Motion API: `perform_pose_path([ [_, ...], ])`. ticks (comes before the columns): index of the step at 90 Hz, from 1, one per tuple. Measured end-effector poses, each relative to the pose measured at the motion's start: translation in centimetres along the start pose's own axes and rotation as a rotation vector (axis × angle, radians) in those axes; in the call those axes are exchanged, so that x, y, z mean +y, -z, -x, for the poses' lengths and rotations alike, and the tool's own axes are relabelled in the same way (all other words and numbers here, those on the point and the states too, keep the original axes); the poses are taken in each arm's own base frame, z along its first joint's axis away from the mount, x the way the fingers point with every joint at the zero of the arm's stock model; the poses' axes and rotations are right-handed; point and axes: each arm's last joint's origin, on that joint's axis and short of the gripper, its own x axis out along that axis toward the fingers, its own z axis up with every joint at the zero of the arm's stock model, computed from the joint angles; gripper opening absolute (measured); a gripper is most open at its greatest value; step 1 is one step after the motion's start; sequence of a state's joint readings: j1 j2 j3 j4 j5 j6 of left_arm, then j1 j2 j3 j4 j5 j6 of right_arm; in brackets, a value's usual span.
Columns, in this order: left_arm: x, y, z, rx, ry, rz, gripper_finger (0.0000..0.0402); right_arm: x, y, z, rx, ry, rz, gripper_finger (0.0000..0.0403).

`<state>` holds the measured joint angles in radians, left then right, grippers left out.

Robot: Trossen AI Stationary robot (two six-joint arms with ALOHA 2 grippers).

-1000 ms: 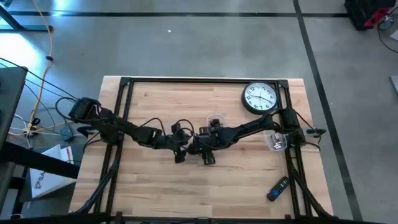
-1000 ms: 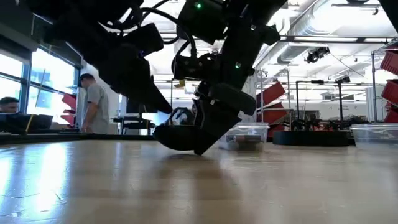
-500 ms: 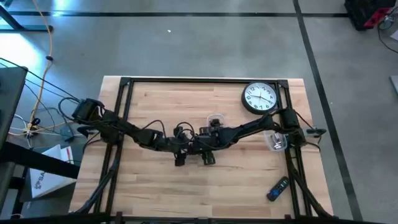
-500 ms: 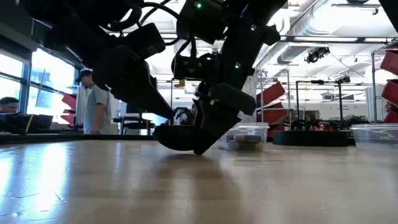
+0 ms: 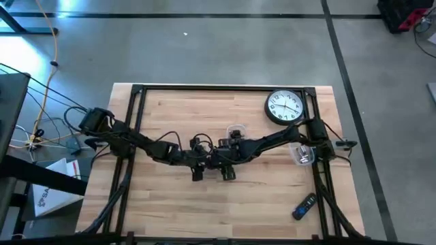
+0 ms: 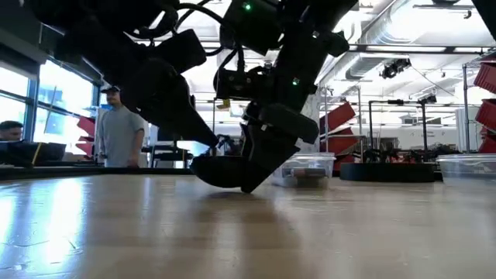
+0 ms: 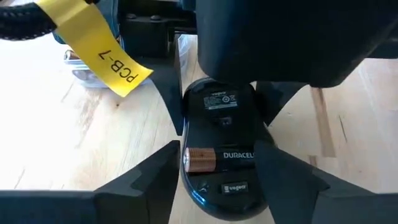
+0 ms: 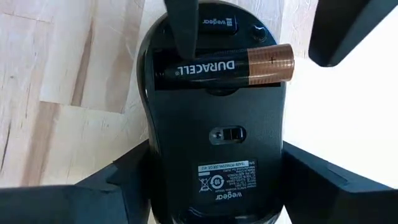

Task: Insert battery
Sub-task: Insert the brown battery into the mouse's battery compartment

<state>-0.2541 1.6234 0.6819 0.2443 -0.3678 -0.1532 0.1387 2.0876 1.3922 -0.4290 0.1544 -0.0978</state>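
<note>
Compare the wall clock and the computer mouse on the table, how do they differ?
The wall clock lies face up at the table's far right, untouched; the mouse lies belly up mid-table with both grippers around it. The clock shows a white dial inside a black rim; the mouse is all black, with a Duracell battery across its open compartment. Both rest on the wooden table.

The mouse between the right gripper's fingers is glossy black, with small white print on its label. The battery lying across it is black with white lettering and a copper end. Both grippers are matte black. Beyond the left gripper hangs a yellow tag with black letters. The bench is pale wood with darker grain streaks. The clock has a white face and black rim.
</note>
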Motion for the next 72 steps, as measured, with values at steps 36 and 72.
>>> perform_pose_path([
  [36, 0.9, -0.1, -0.3, 0.013, 0.007, 0.06, 0.0172, 0.0, 0.0, 0.0, -0.001, -0.004, -0.001, 0.0248],
  [72, 0.4, 0.7, -1.3, 0.038, 0.042, 0.065, 0.0172, 0.0, 0.0, 0.0, 0.001, -0.005, 0.001, 0.0248],
])
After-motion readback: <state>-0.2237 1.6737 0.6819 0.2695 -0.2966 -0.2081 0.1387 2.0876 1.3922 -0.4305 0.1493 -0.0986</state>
